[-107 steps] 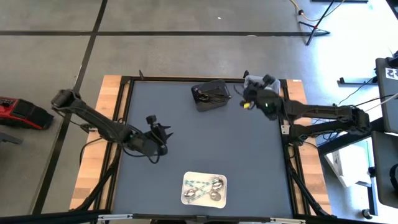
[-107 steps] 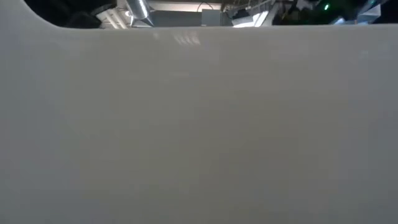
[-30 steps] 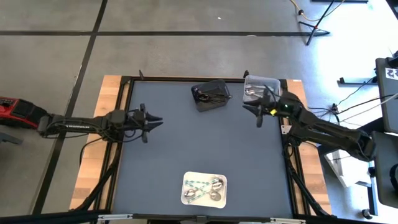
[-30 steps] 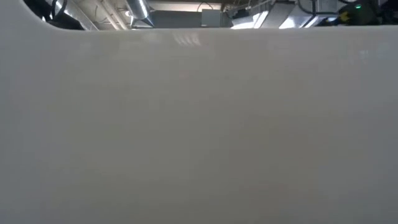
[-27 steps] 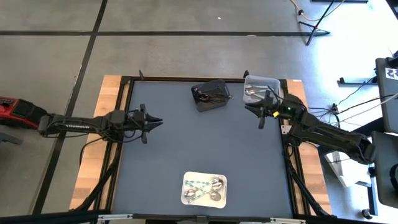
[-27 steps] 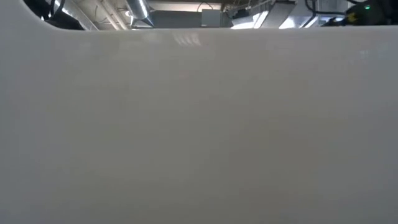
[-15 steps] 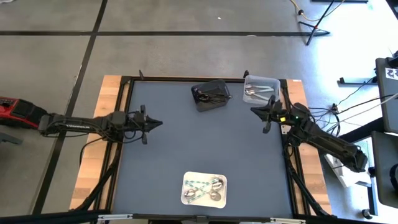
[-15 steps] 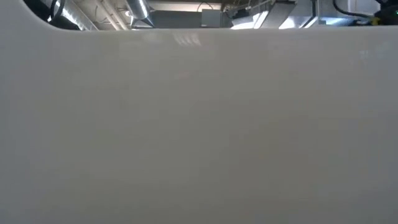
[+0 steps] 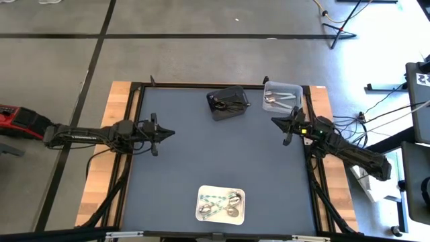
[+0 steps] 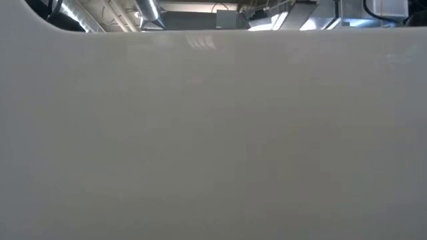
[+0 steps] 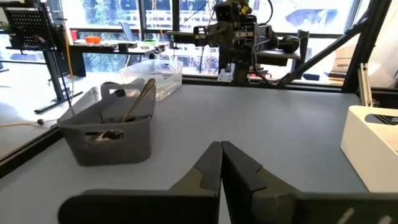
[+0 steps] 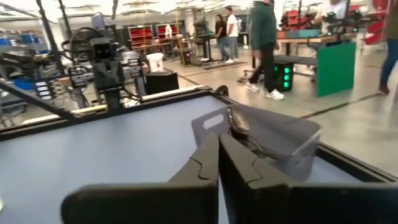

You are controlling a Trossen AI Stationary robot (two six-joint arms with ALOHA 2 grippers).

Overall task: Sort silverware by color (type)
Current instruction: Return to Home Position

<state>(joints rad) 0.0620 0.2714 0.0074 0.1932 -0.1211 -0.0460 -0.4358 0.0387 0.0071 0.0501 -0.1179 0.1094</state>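
Resting in three containers, the slim silverware [image 9: 225,204] lies partly in the white rectangular tray [image 9: 201,190] at the near edge, partly in the dark grey plastic bin [image 9: 238,101] at far centre, partly in the clear plastic bin [image 9: 282,85] at far right. My left gripper [image 11: 221,146], clenched on nothing, hovers at the table's left edge; my right gripper [image 12: 218,137], likewise clenched and empty, hovers near the clear bin.
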